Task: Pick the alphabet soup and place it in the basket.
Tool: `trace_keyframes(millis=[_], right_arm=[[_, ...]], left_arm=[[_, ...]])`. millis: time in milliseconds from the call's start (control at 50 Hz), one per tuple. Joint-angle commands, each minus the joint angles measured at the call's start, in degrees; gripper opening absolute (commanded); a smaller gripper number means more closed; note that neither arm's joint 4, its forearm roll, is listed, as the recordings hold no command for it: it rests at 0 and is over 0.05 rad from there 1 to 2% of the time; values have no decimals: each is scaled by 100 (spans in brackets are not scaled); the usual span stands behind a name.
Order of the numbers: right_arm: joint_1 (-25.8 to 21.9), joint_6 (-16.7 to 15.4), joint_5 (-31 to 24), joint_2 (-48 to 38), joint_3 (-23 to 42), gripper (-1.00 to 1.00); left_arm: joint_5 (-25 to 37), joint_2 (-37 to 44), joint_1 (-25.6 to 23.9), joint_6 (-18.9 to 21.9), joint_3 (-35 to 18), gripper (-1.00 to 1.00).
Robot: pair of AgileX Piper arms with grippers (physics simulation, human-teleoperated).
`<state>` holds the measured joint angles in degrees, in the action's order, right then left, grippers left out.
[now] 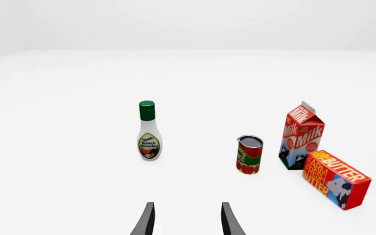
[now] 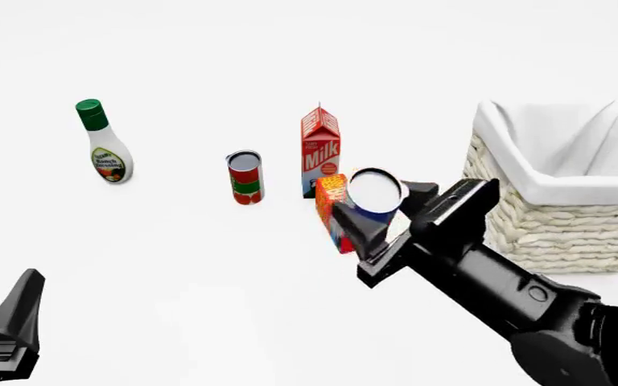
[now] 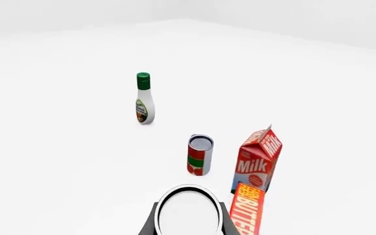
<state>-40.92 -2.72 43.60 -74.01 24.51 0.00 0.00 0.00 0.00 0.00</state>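
Currently, right claw (image 2: 376, 219): clamped on alphabet soup (image 2: 375, 195), dark fingers pressed to either side of can, silver-white top facing up toward camera. Can held upright, long axis near vertical, lifted clear of white table (image 2: 180, 265), hanging in front of butter box (image 2: 334, 211) in front view. Right wrist view: can's round top (image 3: 188, 211) seated directly between fingers, at claw's own centre.

Left claw (image 1: 185, 220): fingers spread with a moderate gap, holding nothing; parked low at table's near left, well apart from soup can. Right arm clearly the nearer and already loaded.

Deciding relation: basket (image 2: 566, 225) lying to right of held can and slightly farther back, rim roughly level with can in front view; true height clearance not judged from these views. Likely next move: carry rightward, rising over cloth-lined rim, then release above lining.

Bystanders, outward from claw:
- butter box, tilted, just beside milk carton (image 2: 321, 152).
- red-and-green can (image 2: 245, 178), left of carton, upright.
- ranch dressing bottle (image 2: 104, 143), far left, upright, green cap.

Risk, as judgement: can's base clipping basket rim if carried too low.
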Motion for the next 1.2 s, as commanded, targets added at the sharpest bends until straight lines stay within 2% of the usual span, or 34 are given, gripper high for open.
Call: trace_keyframes(millis=[20, 80, 320, 760, 880, 1200], right_arm=[[206, -101, -908, 1303, 83, -100], [318, -148, -1391, 1734, 270, -100], [867, -394, -2416, 2498, 856, -100], [1856, -610, -3222, 2840, 1468, -100], [2075, -583, -3370, 2866, 1595, -100], [3148, -475, -3760, 2854, 2018, -100]], left_arm=[[0, 0, 0, 0, 0, 100], [0, 0, 0, 0, 0, 100], [0, 0, 0, 0, 0, 100], [0, 0, 0, 0, 0, 100], [0, 0, 0, 0, 0, 100], [0, 0, 0, 0, 0, 100]])
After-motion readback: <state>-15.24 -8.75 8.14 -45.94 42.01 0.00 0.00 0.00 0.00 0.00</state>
